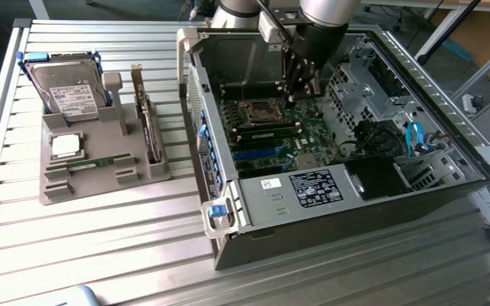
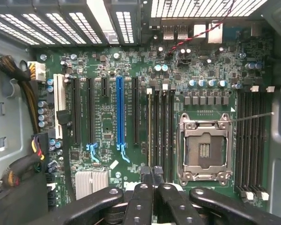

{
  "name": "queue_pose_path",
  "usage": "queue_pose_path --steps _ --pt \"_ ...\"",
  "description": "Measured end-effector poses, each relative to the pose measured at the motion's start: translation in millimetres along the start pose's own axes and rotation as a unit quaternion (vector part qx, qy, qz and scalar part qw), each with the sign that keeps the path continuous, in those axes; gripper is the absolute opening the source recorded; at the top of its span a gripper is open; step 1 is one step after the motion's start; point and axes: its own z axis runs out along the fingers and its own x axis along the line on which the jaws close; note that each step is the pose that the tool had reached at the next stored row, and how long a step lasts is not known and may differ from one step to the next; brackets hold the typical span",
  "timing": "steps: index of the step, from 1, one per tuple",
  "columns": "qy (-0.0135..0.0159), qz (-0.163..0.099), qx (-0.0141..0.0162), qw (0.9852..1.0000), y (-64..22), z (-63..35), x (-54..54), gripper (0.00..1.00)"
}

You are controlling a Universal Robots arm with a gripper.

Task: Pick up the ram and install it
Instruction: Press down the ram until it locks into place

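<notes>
Ram (image 2: 150, 136) seated just beyond gripper (image 2: 152, 174)

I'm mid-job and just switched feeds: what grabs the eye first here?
The open computer case on the slatted table, with the robot arm reaching down into it from above. In the wrist view, the gripper, jaws shut, sits over the green motherboard near the memory slots beside the empty processor socket. On the exterior view's left, a grey holder carries a hard drive and a ram stick.
</notes>
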Motion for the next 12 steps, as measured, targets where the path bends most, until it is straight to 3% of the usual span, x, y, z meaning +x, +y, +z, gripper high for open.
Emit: queue_pose_path --steps 8,12 --pt "0.0006 0.0 0.0 1.0 -0.4 -24.7 0.4 0.11" --pt "0.0007 0.0 0.0 1.0 -0.5 -31.0 0.5 0.11"
